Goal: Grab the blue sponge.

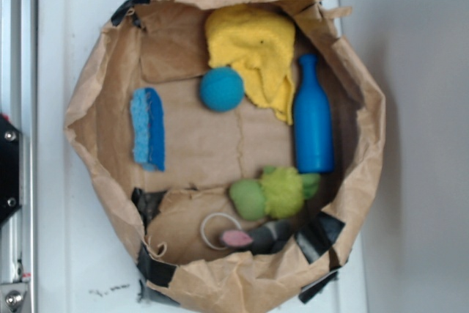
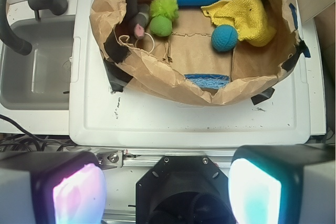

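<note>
Blue sponge not yet reached

The claw (image 2: 167,187) is seen wide open and empty, well short of the blue sponge (image 1: 147,128), which stands on its long edge by the paper bag's (image 1: 366,144) wall; a steep descent over that wall is advised.

blue sponge (image 2: 208,81) half hidden behind paper bag (image 2: 157,80) rim, faucet (image 2: 21,3) cropped at edge

The gripper (image 2: 167,192) has two broad, blocky fingers with dark grey outer shells. The pad (image 2: 79,195) left of the black mount glows pinkish white; the pad (image 2: 254,192) right of it glows teal white. The black mount (image 2: 178,184) between them is angular, hexagon-like, with small silver screws near its top edge.
</note>
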